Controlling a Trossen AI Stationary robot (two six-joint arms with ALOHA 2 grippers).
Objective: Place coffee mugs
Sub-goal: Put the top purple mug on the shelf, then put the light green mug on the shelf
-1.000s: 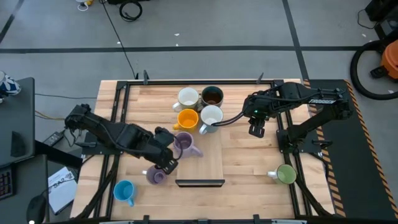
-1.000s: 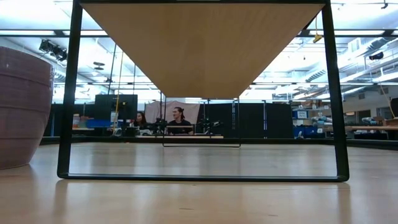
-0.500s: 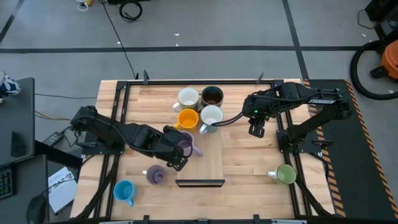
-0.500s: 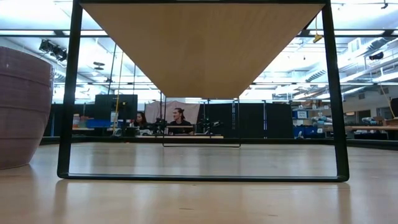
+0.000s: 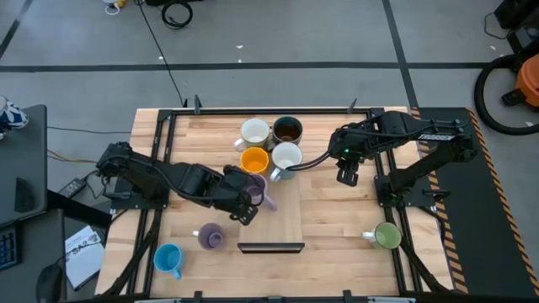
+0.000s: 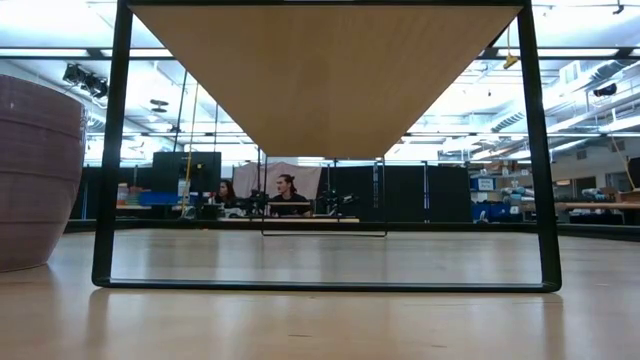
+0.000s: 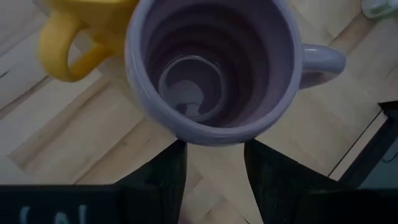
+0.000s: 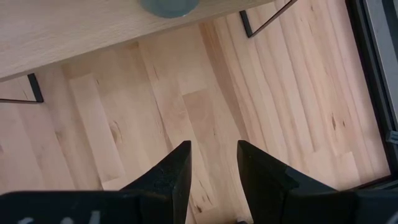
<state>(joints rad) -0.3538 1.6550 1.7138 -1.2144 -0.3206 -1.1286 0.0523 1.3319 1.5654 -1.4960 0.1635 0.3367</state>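
A lavender coffee mug (image 7: 211, 68) stands upright on its base beside the orange mug (image 5: 253, 160), its handle (image 7: 323, 59) pointing toward the table's right. My left gripper (image 5: 247, 204) is open, its fingertips (image 7: 177, 155) close at the mug's near-left wall. Behind them stand two white mugs (image 5: 254, 132) (image 5: 285, 156) and a dark mug (image 5: 287, 130). A second lavender mug (image 5: 210, 236), a light blue one (image 5: 168, 258) and a green one (image 5: 386, 236) stand near the front. My right gripper (image 5: 347, 175) hovers open over bare wood at the far right. My left gripper's two fingers stand right at the lavender mug's wall below the rim (image 7: 211, 138), coming slanting down from the table's left. Whether they touch the mug I cannot tell. The mug sits upright on the wood.
A low wooden riser (image 5: 282, 210) on a black frame (image 6: 110, 150) stands at the table's middle. Black rails (image 5: 156, 160) run along both table sides. Bare wood lies between the riser and the green mug. People sit far off in the room behind.
My left gripper has gone toward the table's right and a little toward the far edge, sinking slightly, from beside the front lavender mug to the lavender mug next to the orange one. It has stayed open.
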